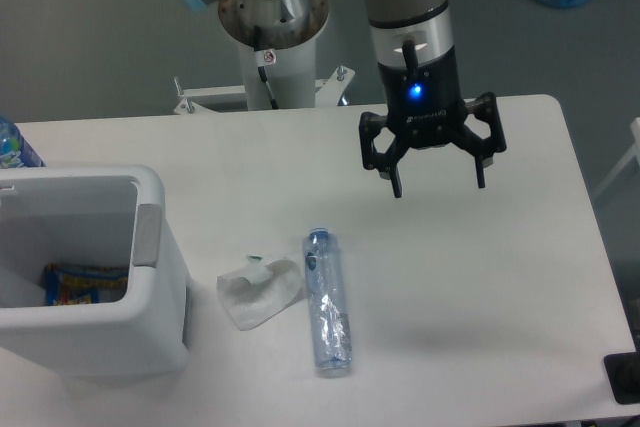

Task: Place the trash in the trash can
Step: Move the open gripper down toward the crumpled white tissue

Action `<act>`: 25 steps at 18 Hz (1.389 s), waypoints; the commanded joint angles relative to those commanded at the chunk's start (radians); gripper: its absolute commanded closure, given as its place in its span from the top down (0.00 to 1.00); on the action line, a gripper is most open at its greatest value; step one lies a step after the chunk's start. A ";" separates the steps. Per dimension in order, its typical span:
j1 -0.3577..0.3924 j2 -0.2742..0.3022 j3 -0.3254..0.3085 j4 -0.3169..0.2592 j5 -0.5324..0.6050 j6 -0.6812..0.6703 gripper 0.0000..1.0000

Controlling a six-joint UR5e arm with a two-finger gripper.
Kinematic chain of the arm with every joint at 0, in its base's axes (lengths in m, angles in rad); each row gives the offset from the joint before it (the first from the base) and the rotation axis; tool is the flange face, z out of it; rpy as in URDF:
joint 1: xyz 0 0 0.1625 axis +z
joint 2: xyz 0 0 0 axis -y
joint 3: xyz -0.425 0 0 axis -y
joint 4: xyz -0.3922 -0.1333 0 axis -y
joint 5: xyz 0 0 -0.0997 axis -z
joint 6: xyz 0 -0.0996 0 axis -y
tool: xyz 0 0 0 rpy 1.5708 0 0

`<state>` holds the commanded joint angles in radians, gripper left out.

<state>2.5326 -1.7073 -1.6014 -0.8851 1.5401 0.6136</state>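
Fixed camera, sole view. Gripper [434, 175] hanging over the far right part of the table [500, 277], fingers spread wide, nothing between them, blue light lit on the wrist. Well clear of the tabletop, by the look of it.

Crushed clear bottle [327, 300] lying flat near the table's middle, lengthwise near-to-far, blue cap end pointing far. Crumpled white wrapper [257, 291] just left of it, close beside, perhaps touching at one edge; hard to tell. Both well apart from the gripper, nearer and to the left.

Trash can [150, 247] at the near left corner, open top, grey tab on the right wall. Colourful packet [83, 284] already lying inside at the bottom. Blue-labelled water bottle [14, 146] peeking in at the far left edge, not part of the job.

Step in hand, judged: approach, nothing picked yet. Both trash items still on the table.

Next move calls for: travel left and nearer, centre over one item, line the fingers across the bottle's narrow width, then descend. Wrapper soft and low, so a deep, careful pinch needed there.
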 joint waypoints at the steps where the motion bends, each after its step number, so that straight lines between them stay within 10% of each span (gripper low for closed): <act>1: -0.002 0.002 -0.014 0.005 0.000 0.003 1.00; 13: -0.097 -0.041 -0.095 0.052 0.003 0.032 1.00; 25: -0.161 -0.129 -0.166 0.038 -0.023 0.570 1.00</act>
<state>2.3716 -1.8361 -1.7671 -0.8467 1.5171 1.1840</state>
